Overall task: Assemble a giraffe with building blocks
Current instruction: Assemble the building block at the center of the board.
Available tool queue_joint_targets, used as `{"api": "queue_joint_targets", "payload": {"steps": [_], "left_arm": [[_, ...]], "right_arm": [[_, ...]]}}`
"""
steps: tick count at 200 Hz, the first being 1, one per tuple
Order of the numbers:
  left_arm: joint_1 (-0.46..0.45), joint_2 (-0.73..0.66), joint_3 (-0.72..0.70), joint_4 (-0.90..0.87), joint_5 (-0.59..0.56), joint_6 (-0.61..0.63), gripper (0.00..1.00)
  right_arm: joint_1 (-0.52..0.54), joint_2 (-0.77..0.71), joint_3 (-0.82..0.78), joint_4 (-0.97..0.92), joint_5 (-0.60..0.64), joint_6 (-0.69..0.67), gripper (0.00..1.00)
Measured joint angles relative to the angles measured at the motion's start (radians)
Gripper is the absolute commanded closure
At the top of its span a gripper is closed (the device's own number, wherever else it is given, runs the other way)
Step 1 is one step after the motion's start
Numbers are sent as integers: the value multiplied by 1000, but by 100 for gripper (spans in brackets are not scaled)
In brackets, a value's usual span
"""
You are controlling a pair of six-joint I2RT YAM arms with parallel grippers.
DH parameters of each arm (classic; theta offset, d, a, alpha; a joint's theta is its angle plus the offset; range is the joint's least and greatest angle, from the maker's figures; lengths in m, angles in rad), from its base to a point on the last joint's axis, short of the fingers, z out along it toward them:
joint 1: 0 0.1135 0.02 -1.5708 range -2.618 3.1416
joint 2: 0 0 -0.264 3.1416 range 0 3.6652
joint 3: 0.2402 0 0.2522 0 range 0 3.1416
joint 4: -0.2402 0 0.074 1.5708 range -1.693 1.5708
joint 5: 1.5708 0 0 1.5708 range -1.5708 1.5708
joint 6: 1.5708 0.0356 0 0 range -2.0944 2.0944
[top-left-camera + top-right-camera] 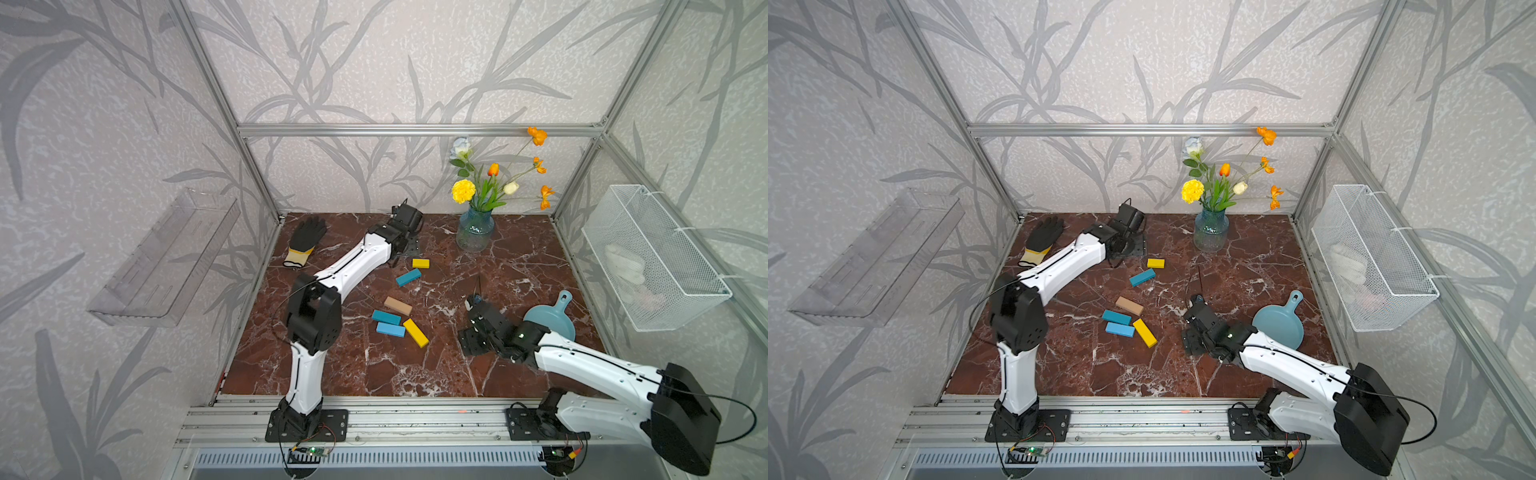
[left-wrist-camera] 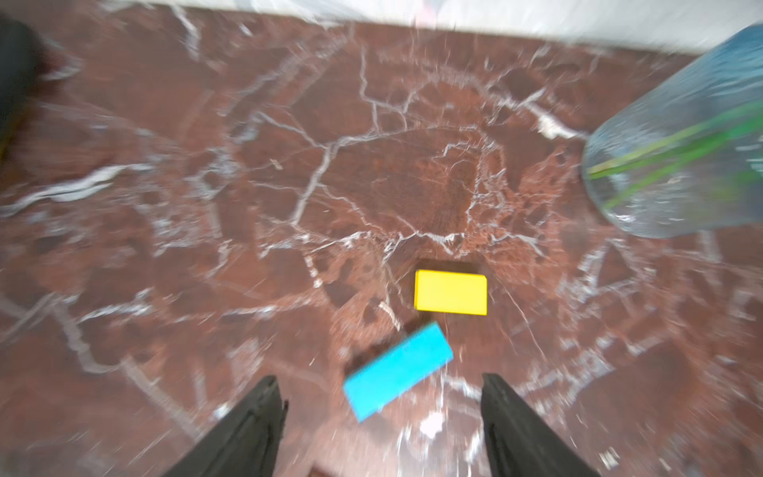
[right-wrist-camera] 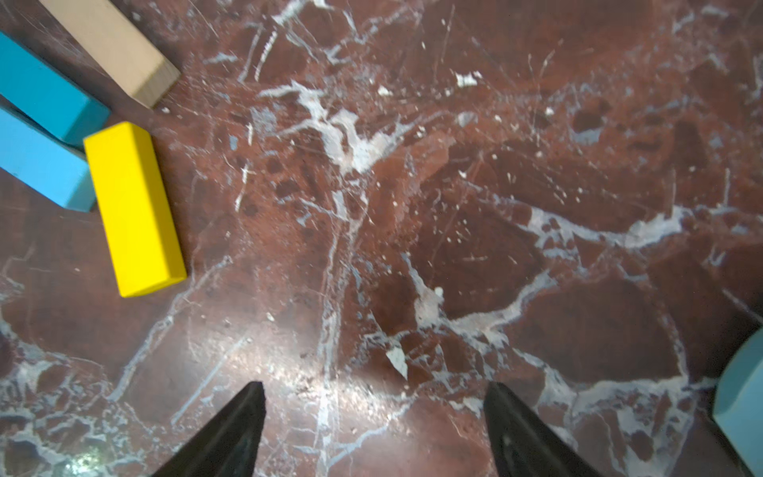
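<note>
Six building blocks lie loose and flat on the marble table (image 1: pixel 519 266); no giraffe figure is in view. A short yellow block (image 1: pixel 420 263) and a teal block (image 1: pixel 408 277) lie at the back. Nearer the front are a tan block (image 1: pixel 397 306), a teal block (image 1: pixel 386 317), a light-blue block (image 1: pixel 390 329) and a long yellow block (image 1: pixel 415 332). My left gripper (image 2: pixel 382 396) is open above the back pair, with the teal block (image 2: pixel 398 369) just ahead of its fingertips; that view is blurred. My right gripper (image 3: pixel 373 406) is open over bare marble, right of the long yellow block (image 3: pixel 134 208).
A glass vase of flowers (image 1: pixel 474 230) stands at the back, close to the right of the left gripper. A black glove (image 1: pixel 305 241) lies at the back left. A light-blue scoop (image 1: pixel 550 318) sits beside the right arm. A wire basket (image 1: pixel 652 257) and a clear shelf (image 1: pixel 166 257) hang on the side walls.
</note>
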Motion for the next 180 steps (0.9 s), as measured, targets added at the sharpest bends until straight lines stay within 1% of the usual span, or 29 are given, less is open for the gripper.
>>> {"api": "queue_joint_targets", "payload": {"steps": [11,23,43,60,79,93,107,124,136,146,167,180], "left_arm": [[1,-118,-114,77,32,-4,24],[1,-212,-215,158,82,-23,26],[-2,-318,-393,305,172,-73,32],[-10,-403,-601,425,223,-122,32],[-21,-505,-800,463,233,-158,32],[-28,-597,-894,451,228,-168,32],[-30,-700,-937,428,214,-175,32],[-31,-832,-948,400,177,-179,30],[-32,-928,-948,371,130,-184,28],[-32,-1003,-949,346,83,-186,28],[-32,-1107,-959,309,8,-184,27],[-32,-1140,-967,291,-21,-182,27]], "right_arm": [[0,46,60,6,-5,-10,15],[-1,100,128,18,-10,-18,15],[-10,236,282,13,-38,-28,16],[-16,370,439,12,-82,-27,15],[-24,517,615,3,-135,9,15],[-34,620,736,-15,-166,65,15],[-52,711,830,-35,-198,147,15],[-79,796,900,-67,-232,275,16],[-91,863,966,-132,-237,372,16],[-99,934,1056,-218,-230,447,16],[-100,1070,1252,-375,-208,577,16],[-95,1124,1325,-430,-213,647,16]]}}
